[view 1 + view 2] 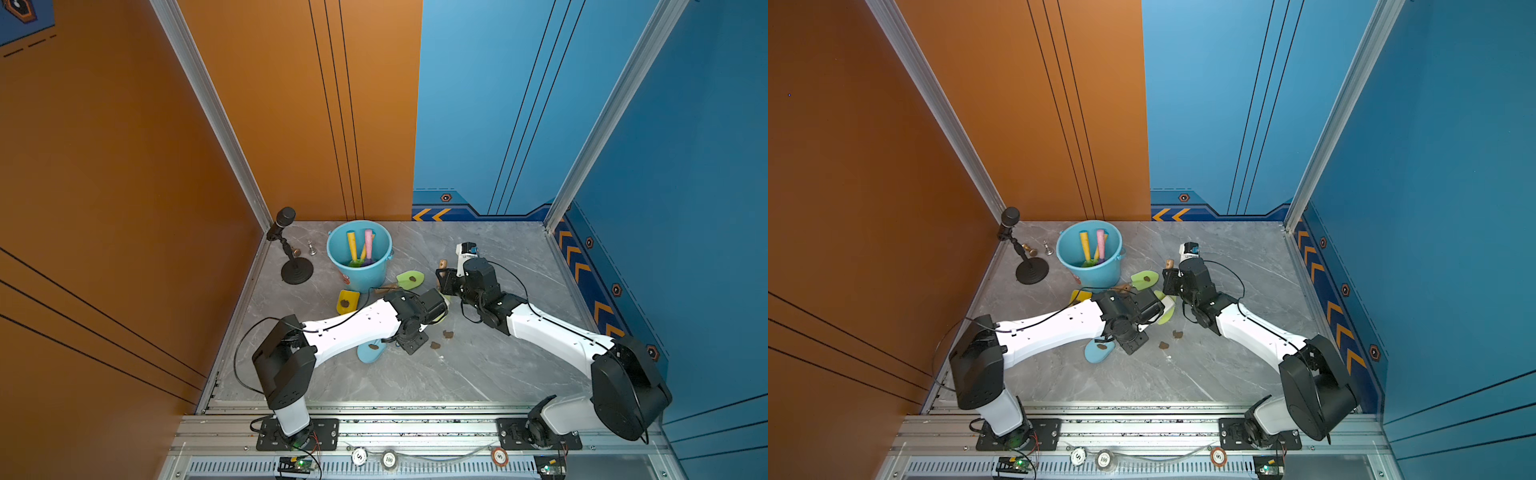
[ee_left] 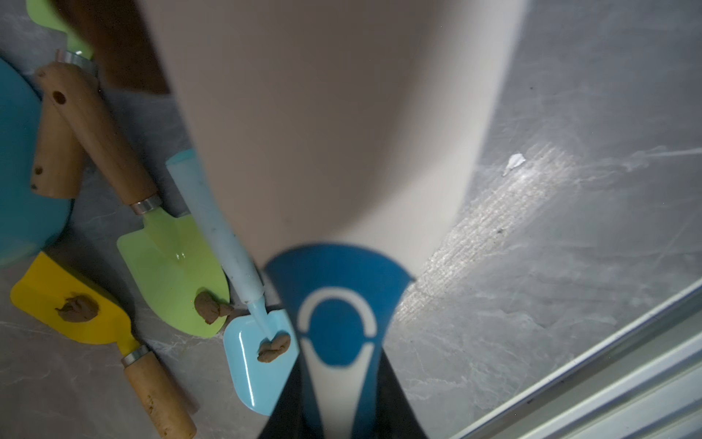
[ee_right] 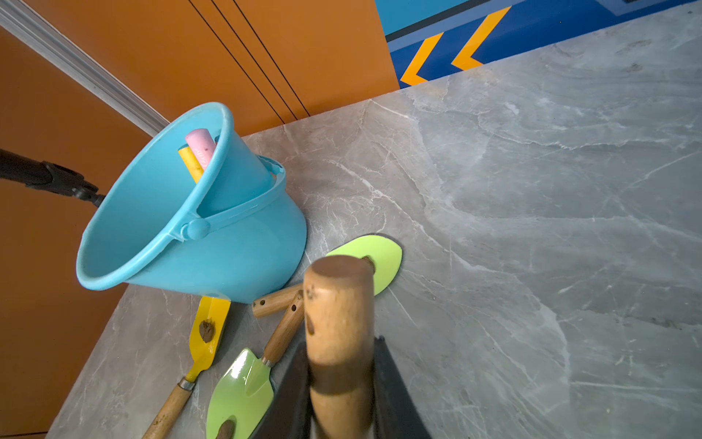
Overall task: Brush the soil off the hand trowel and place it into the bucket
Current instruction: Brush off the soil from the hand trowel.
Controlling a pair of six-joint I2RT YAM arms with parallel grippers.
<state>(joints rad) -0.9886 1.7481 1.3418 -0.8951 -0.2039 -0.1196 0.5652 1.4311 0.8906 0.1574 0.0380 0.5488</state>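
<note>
My right gripper [image 3: 340, 380] is shut on the wooden handle [image 3: 338, 323] of a hand trowel; the handle's end [image 1: 443, 263] sticks up, and the blade is partly hidden. My left gripper [image 2: 340, 399] is shut on a cream-white brush [image 2: 334, 133] with a blue mark, right beside the right gripper [image 1: 445, 282]. Soil lumps [image 1: 447, 333] lie on the table. The light-blue bucket [image 1: 361, 278] stands at the back left with yellow and pink handles inside. Around it lie a green trowel [image 1: 409, 279], a yellow one [image 1: 347, 301], another green one [image 2: 171, 273] and a blue shovel [image 1: 371, 351], each bearing soil.
A microphone on a round stand [image 1: 291, 257] and two small figures [image 1: 311, 248] stand in the back left corner. Orange and blue walls close three sides. The metal rail [image 1: 374, 407] runs along the front. Bare marble shows to the right [image 1: 519, 257] and in front [image 1: 457, 374].
</note>
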